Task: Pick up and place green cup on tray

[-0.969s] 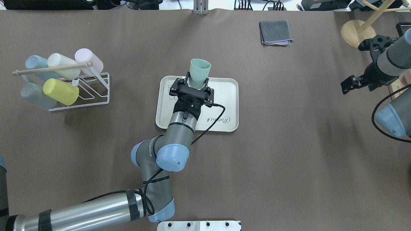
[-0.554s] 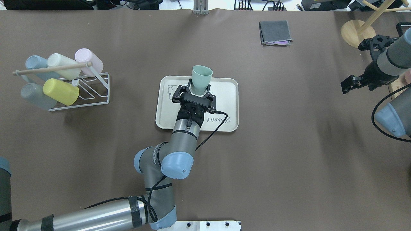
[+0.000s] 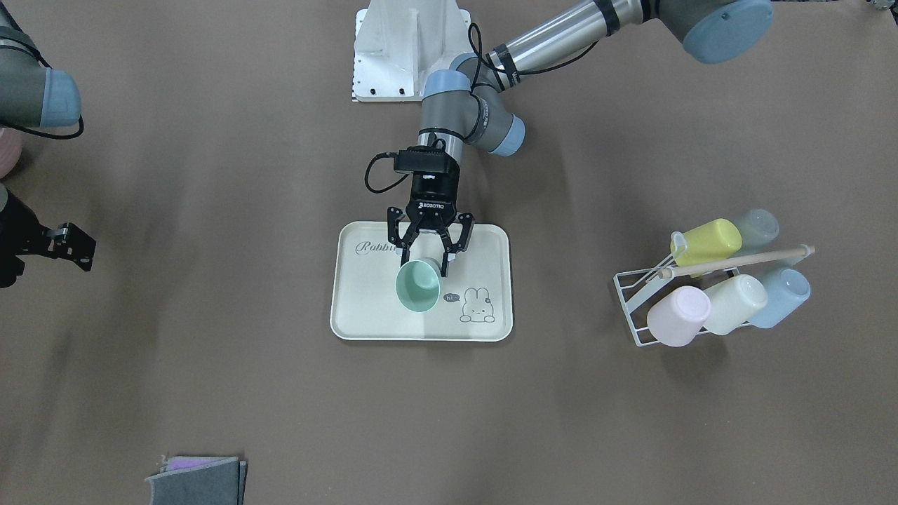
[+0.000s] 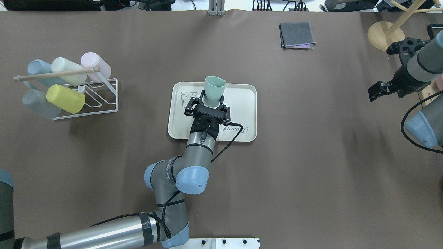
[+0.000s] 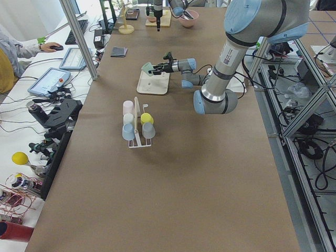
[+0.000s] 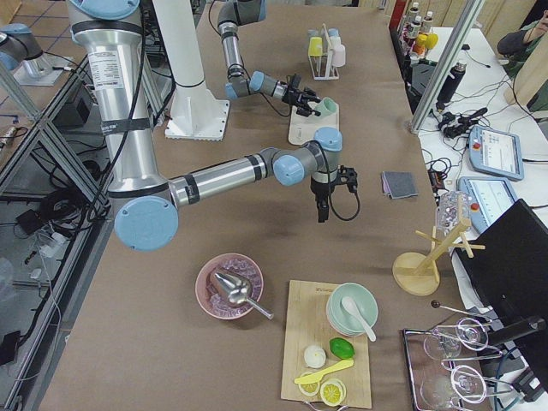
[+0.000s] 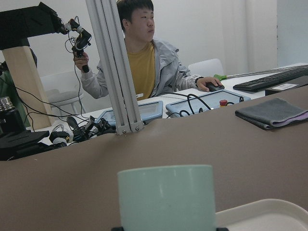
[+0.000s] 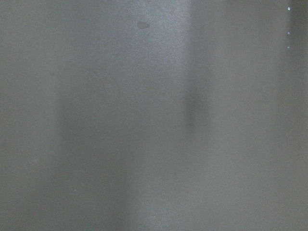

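Left end effector (image 4: 211,103) clamps green cup (image 4: 214,89) near its base (low hold, upright set-down) over tray (image 4: 242,107), 12 o'clock side.

The left tool (image 3: 426,261) reaches over the far edge of the tray (image 3: 365,308) and grips the green cup (image 3: 418,286) low down, a finger on each side. The cup's mouth is tipped toward the camera, just beside the bunny drawing. A rack (image 3: 744,259) of pastel cups stands well apart on the table (image 3: 210,315), and a folded cloth (image 3: 200,480) lies at the near edge.
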